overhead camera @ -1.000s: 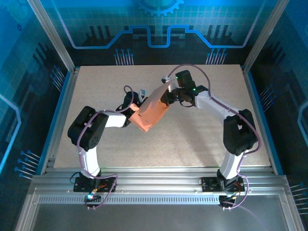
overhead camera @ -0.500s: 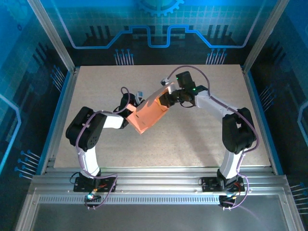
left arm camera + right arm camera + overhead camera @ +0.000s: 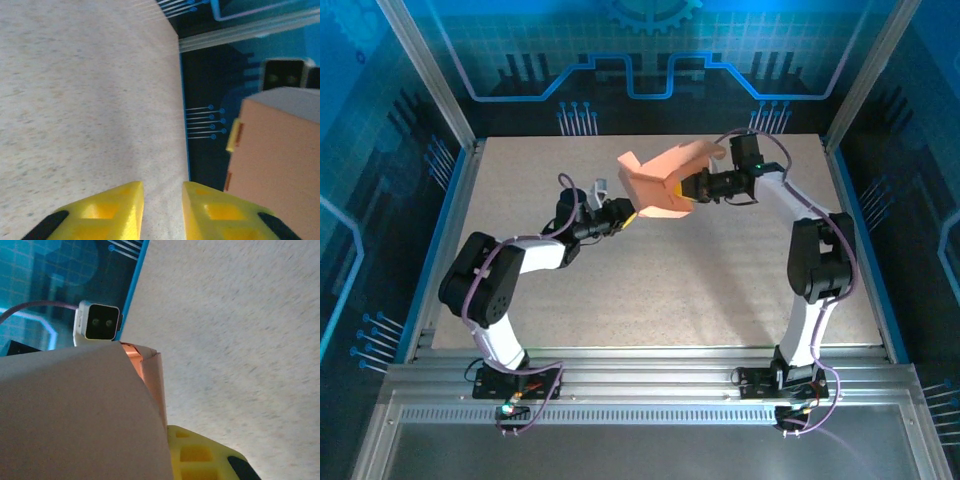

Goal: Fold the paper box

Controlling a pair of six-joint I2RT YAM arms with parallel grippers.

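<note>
Left pincer point(image 3: 162, 192): its two yellow fingers point(image 3: 107, 210) sit at the bottom edge of the left wrist frame, slightly parted. The speckled table point(image 3: 75, 100) shows through the gap and nothing lies between them. From above, this pincer points up and right from left of centre, its tip just beside the lower left corner of the paper box point(image 3: 665, 180); contact cannot be told. Right pincer point(image 3: 688, 188): closed on the box's right side, just right of centre in the upper half of the overhead frame. In the right wrist frame one yellow finger point(image 3: 200, 455) lies against the cardboard at bottom centre. The box is salmon-pink and partly folded, with a flap pointing to the upper left, and it appears lifted off the table. A small white camera point(image 3: 97, 321) shows just beyond its top edge.
</note>
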